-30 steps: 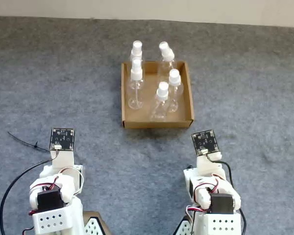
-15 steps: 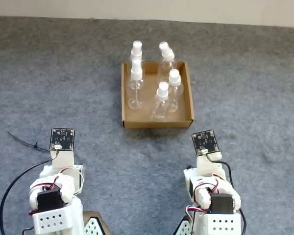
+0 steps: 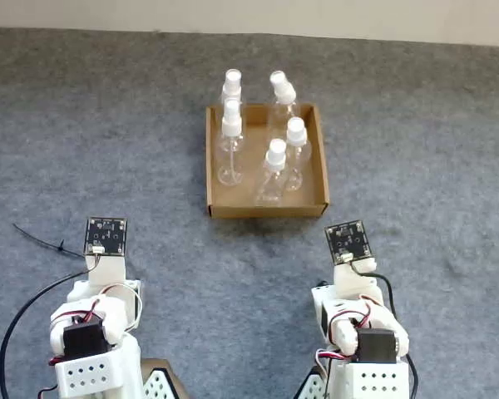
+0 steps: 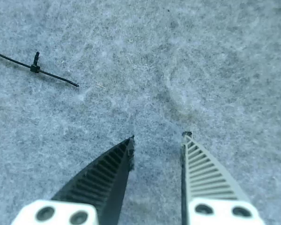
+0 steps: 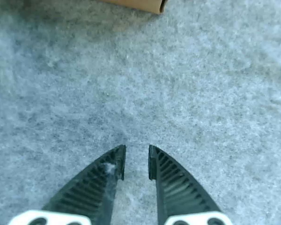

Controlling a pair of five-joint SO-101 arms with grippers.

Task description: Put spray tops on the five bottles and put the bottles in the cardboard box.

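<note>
Several clear bottles with white spray tops stand upright in the cardboard box (image 3: 266, 209) at the far middle of the table, among them one at the back left (image 3: 232, 87), one at the back right (image 3: 281, 90) and one nearest the front (image 3: 274, 170). Both arms sit drawn back at the near edge, well short of the box. My left gripper (image 4: 158, 137) hangs open over bare grey carpet with nothing between its fingers. My right gripper (image 5: 136, 149) is open by a narrow gap, also holding nothing, and a corner of the box (image 5: 136, 3) lies beyond it.
A black cable tie (image 4: 35, 69) lies on the carpet near the left arm (image 3: 106, 249), also seen as a thin line (image 3: 46, 243) in the high view. Grey carpet (image 3: 416, 150) covers the table on all sides of the box.
</note>
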